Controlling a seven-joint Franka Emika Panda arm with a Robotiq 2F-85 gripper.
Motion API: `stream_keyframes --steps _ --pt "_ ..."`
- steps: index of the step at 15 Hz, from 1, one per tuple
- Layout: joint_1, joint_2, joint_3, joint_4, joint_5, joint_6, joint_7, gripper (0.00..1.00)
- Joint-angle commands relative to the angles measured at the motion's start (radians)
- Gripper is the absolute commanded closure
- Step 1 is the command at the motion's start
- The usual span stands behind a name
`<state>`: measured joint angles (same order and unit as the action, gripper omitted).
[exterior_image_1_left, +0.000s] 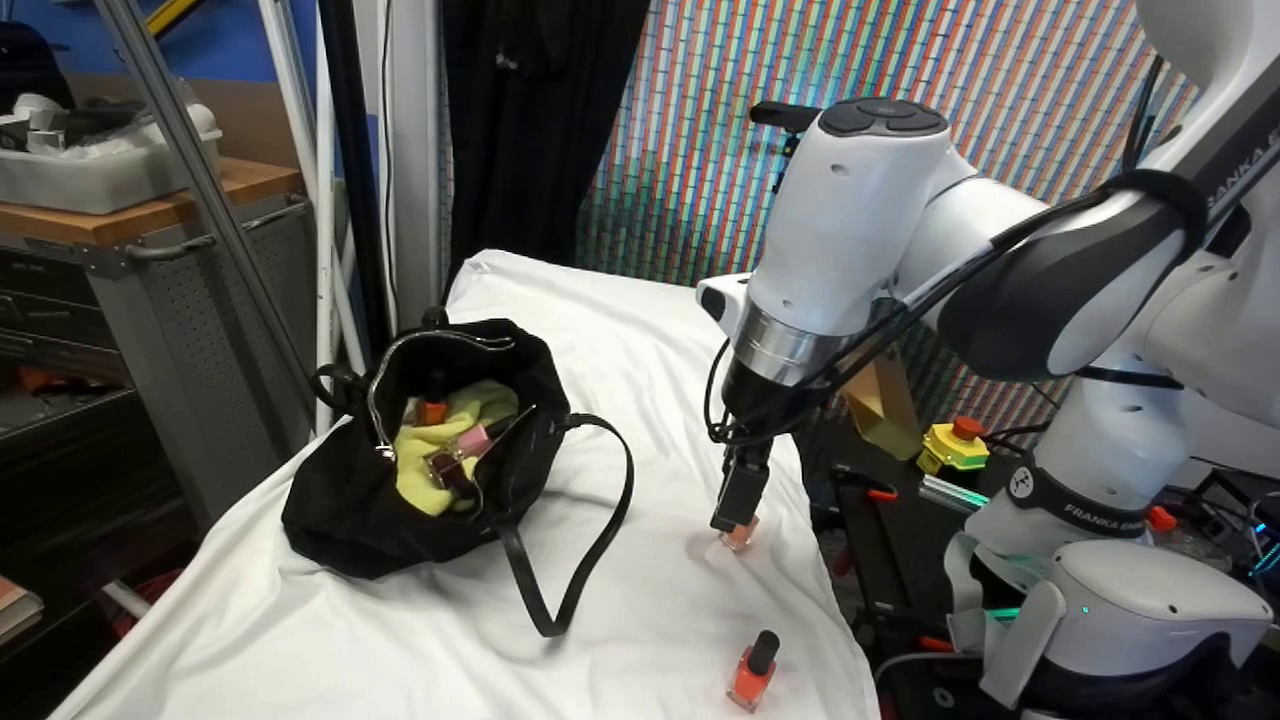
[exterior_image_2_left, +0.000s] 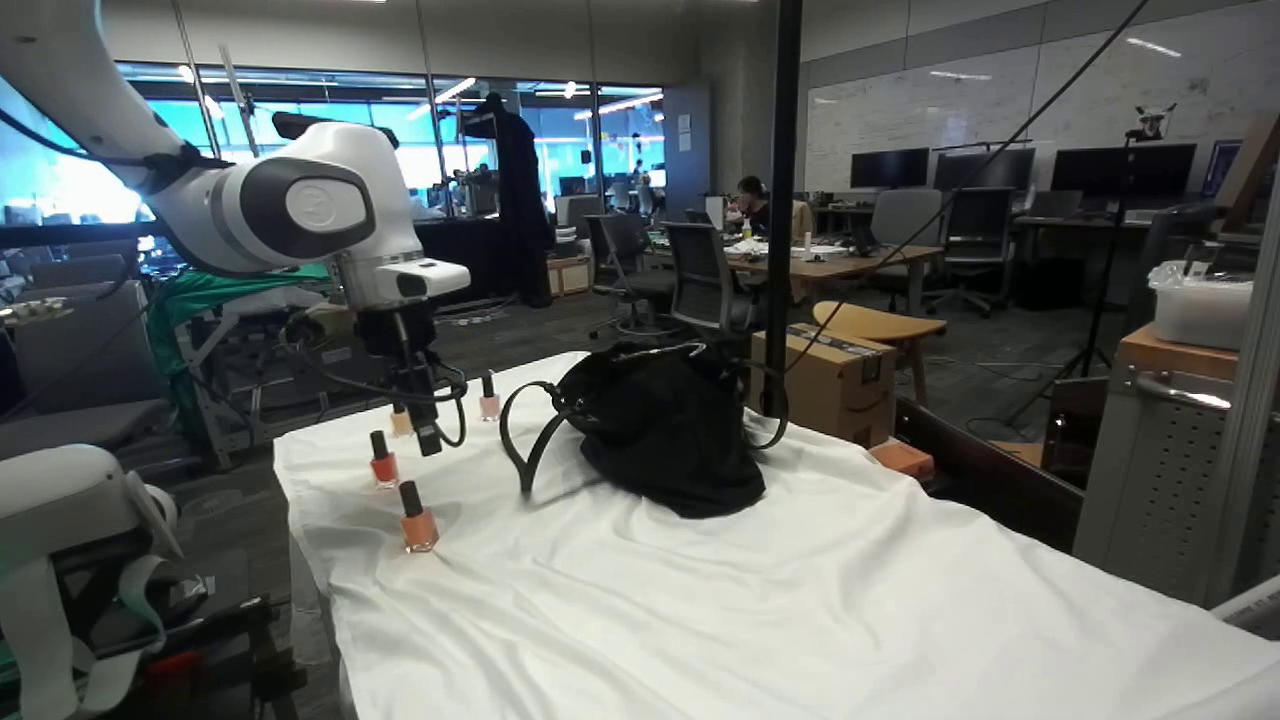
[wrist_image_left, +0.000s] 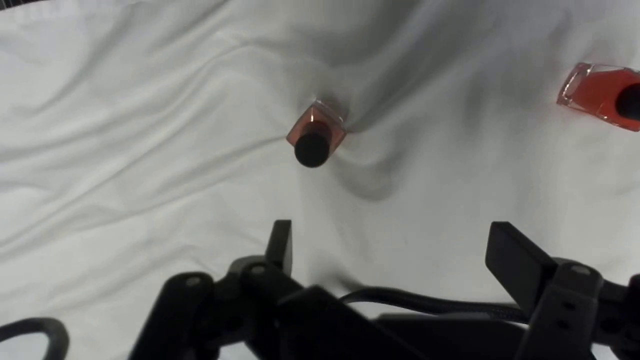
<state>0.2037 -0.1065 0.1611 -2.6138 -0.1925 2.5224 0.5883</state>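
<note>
Can see, in an exterior view, a deep office room (exterior_image_2_left: 740, 130) with chairs (exterior_image_2_left: 700, 265) and monitors (exterior_image_2_left: 1120, 185), bright at the back. Can trace the desk (exterior_image_2_left: 760, 600) under rumpled white cloth (exterior_image_1_left: 330, 640), cut off at the lower edge. Can follow the robot arm (exterior_image_1_left: 850, 230) in part, cropped in both exterior views. Can look down into the black bag (exterior_image_1_left: 355, 510), onto yellow cloth (exterior_image_1_left: 420, 485). Can see the end effector (wrist_image_left: 390, 235) above the desk, fingers spread well apart. Can find the peach bottle (exterior_image_1_left: 741, 537) near the fingers, upright on the desk, cap hidden behind one in an exterior view. In the wrist view, can see the red bottle (wrist_image_left: 597, 92) cut off at the right edge. Partly behind the end effector, can make out a yellowish bottle (exterior_image_2_left: 400, 424). Cannot count the small bottles (exterior_image_1_left: 433, 412) overlapping inside the bag.
</note>
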Motion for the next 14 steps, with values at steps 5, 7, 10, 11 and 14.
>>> stream_keyframes --steps 5,7,10,11,14 --pt "-0.045 0.01 0.02 -0.101 0.001 0.143 0.087 0.0" --pt "-0.051 0.022 0.017 -0.115 -0.003 0.172 0.093 0.0" --pt "-0.058 0.052 0.008 -0.131 0.006 0.222 0.076 0.0" --pt "-0.061 0.062 0.006 -0.136 0.004 0.24 0.077 0.0" --pt "-0.067 0.109 -0.004 -0.138 0.01 0.29 0.067 0.0"
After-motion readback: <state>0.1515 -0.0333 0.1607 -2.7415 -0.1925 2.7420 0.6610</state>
